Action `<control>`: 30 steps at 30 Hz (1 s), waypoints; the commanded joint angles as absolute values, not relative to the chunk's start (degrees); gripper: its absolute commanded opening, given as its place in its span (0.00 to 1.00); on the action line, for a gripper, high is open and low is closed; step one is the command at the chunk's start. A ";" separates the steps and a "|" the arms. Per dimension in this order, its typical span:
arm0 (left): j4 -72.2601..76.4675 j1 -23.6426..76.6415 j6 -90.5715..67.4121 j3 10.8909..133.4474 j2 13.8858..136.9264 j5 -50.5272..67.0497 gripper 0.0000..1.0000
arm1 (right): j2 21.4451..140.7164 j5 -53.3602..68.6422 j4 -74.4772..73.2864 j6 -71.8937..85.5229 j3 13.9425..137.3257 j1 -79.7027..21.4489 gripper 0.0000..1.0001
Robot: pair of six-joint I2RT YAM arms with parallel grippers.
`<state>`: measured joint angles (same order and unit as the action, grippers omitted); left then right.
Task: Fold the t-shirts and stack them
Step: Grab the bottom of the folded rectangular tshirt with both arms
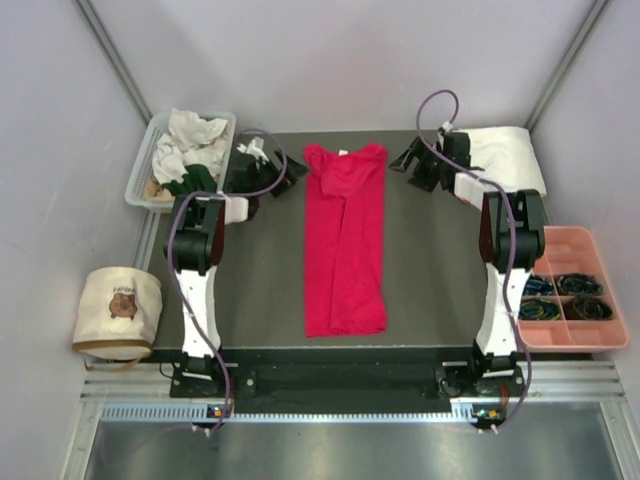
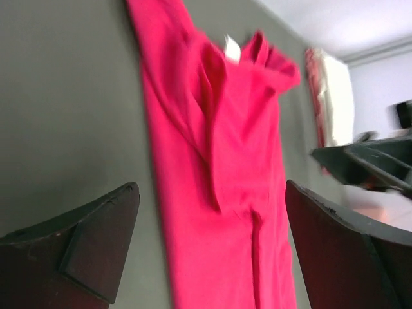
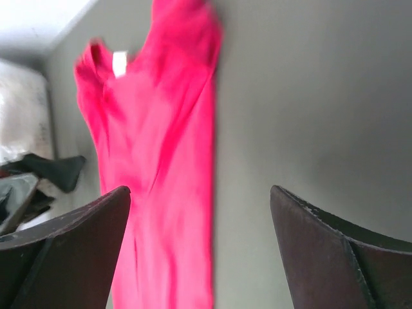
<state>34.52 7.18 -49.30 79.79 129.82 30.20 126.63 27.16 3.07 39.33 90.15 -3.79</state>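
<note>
Lying lengthwise at mid-frame on the dark grey tabletop [image 1: 255, 285], the plain crimson-red cloth t-shirt [image 1: 345, 240] is folded into a narrow strip, collar toward the top. The left pincer [image 1: 296, 172] and right pincer [image 1: 406, 162] flank the collar, both spread wide, gripping nothing.

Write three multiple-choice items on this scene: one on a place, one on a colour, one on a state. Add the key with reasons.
1. Where on the table does the red t-shirt lie?
A. at the far left corner
B. down the middle
C. hanging over the near edge

2. What colour is the folded cloth at the far right?
A. white
B. dark green
C. tan

3. How do the left gripper and right gripper stand?
A. both open, holding nothing
B. both shut on the shirt
C. left shut, right open

1 B: the top view shows it lying lengthwise in the centre.
2 A: it is plain white.
3 A: both wrist views show the fingers wide apart, gripping nothing.
</note>
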 commanded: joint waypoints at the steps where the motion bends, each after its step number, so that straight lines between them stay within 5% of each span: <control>1: 22.26 16.33 -34.05 73.66 114.72 18.39 0.99 | 110.08 16.89 -5.35 30.77 80.90 -10.71 0.90; 14: 0.28 32.51 -40.60 31.07 72.75 -12.81 0.99 | 80.98 -2.54 -11.86 38.14 41.06 -30.75 0.99; 20: -10.97 35.42 -43.85 22.16 53.82 -14.24 0.99 | 72.61 -3.52 -15.11 43.85 31.47 -38.30 0.99; 27: -16.78 40.24 -48.50 18.46 47.38 -11.86 0.98 | 65.22 -5.36 -19.60 52.54 25.41 -47.44 0.99; 30: -16.26 43.49 -51.05 16.18 47.63 -12.74 0.91 | 65.04 -7.03 -20.04 55.36 25.05 -51.75 0.99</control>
